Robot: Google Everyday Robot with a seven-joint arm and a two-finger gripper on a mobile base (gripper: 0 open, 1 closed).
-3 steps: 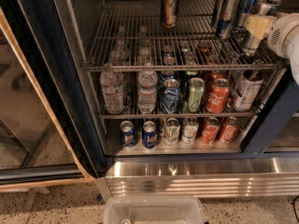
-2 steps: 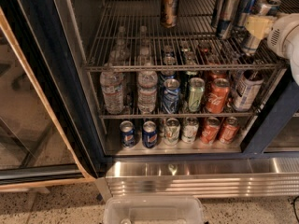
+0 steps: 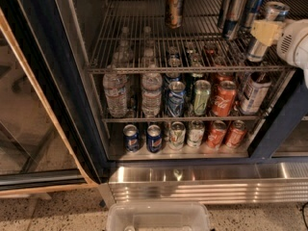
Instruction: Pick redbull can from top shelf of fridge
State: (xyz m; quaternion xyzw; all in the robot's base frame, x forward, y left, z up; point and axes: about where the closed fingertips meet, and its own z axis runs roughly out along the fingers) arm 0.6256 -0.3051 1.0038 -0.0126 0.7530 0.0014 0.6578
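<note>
Redbull can [image 3: 256, 51] stood at the right end of the top shelf [image 3: 144, 70] in the fridge [image 3: 57, 81], near other cans [image 3: 236, 8] like it. The gripper [image 3: 263, 32] was at the can's middle. Its fingers [image 3: 265, 29] seemed to be closed on the can, likely so it could lift it out.

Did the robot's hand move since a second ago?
No. The gripper stays at the top shelf's right end, by the same redbull can.
</note>
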